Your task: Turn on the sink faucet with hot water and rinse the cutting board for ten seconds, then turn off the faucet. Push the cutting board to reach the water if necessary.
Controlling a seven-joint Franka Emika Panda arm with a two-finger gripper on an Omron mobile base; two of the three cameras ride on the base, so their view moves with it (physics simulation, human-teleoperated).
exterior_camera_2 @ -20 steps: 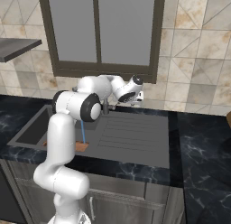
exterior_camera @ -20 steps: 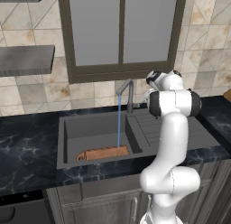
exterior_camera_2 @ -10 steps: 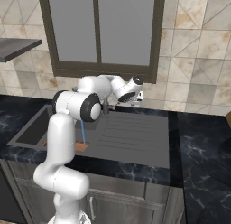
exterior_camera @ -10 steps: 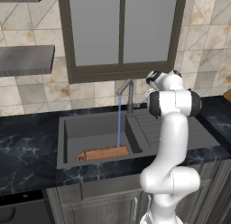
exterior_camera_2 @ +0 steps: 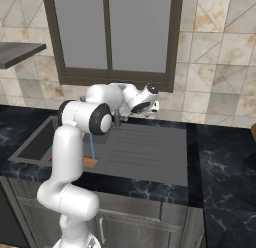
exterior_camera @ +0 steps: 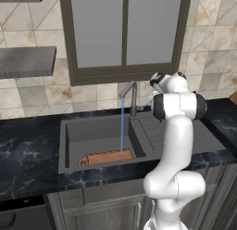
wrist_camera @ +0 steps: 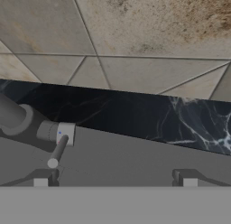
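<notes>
The sink faucet (exterior_camera: pixel 134 97) stands behind the sink (exterior_camera: pixel 69 145), and the water (exterior_camera: pixel 121 124) falls from its spout as a thin blue stream. The stream lands on the right end of the cutting board (exterior_camera: pixel 105 157), which lies along the basin's front wall. In the right base view the water (exterior_camera_2: pixel 92 147) and one end of the cutting board (exterior_camera_2: pixel 90 162) show past my arm. My gripper (wrist_camera: pixel 115 183) is open just right of the faucet, low over the sink's back rim. The faucet's small lever (wrist_camera: pixel 57 151) sits just above my left fingertip (wrist_camera: pixel 40 182), and nothing is between the fingers.
A ribbed drainboard (exterior_camera: pixel 159 129) lies right of the basin, under my arm. Black marbled countertop (exterior_camera: pixel 28 155) runs on both sides. A tiled wall and a dark-framed window (exterior_camera: pixel 124 34) rise close behind the faucet. A grey shelf (exterior_camera: pixel 25 62) hangs at the upper left.
</notes>
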